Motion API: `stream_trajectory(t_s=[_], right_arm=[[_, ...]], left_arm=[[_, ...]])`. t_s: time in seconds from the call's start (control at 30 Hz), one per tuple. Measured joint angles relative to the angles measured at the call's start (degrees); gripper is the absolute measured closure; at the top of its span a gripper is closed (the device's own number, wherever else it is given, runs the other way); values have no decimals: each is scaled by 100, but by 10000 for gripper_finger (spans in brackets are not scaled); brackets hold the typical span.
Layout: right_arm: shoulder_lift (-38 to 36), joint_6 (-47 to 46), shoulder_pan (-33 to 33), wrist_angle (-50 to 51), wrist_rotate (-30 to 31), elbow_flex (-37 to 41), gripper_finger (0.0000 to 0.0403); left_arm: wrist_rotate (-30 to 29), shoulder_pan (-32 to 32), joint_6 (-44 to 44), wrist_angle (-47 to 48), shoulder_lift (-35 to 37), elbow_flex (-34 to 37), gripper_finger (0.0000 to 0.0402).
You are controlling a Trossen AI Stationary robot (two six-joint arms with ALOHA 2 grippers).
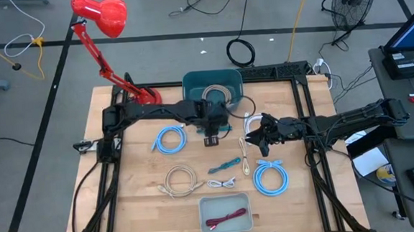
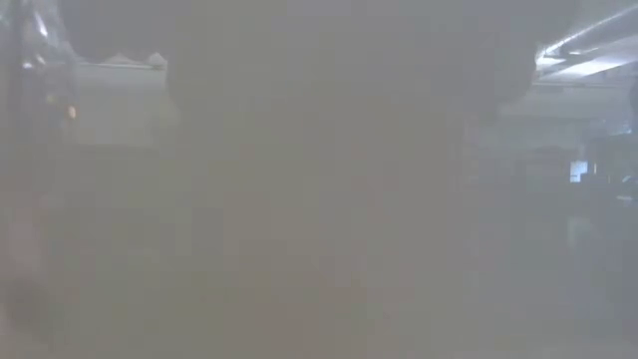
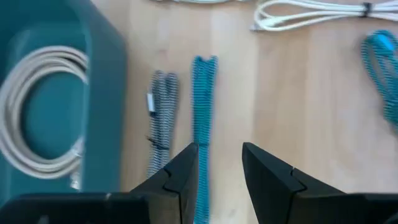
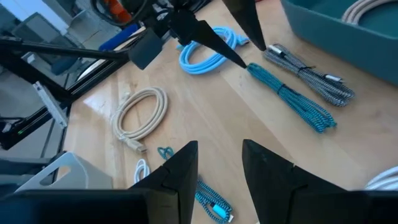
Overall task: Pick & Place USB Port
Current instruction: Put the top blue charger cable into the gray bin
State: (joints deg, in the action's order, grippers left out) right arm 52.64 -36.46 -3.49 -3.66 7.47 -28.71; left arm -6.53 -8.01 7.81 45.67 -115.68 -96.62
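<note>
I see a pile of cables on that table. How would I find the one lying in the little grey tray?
Start at the wooden table and look to its near edge, opposite the red lamp. There sits a small grey tray, and the cable inside is a dark red bundle. It is the only red cable, and no other on the table lies in that tray.

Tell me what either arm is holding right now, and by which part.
Nothing is held. The left gripper hangs open-jawed over the teal braided cable; the right gripper is open and empty.
</note>
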Motion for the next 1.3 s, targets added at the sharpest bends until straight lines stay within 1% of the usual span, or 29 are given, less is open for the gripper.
stream_trajectory(t_s=[0.2,0.33,0.63,0.8,0.97,1.07,1.3], right_arm=[[0,96,0,2,-11,0,287],[0,112,0,2,-11,0,287],[0,111,0,5,-28,0,287],[0,116,0,23,-27,0,287],[0,156,0,26,-27,0,287],[0,156,0,49,-20,0,287],[0,154,0,48,-11,0,287]], left_arm=[[-140,102,-220,52,0,2,275],[-121,101,-341,-7,-26,66,275],[-151,107,-265,-507,-48,1032,275],[-487,114,113,-693,-48,1145,275],[-205,16,223,-1003,-48,1145,275],[-179,-76,236,-1019,-48,1145,275],[213,-320,235,-1023,-100,1143,275]])
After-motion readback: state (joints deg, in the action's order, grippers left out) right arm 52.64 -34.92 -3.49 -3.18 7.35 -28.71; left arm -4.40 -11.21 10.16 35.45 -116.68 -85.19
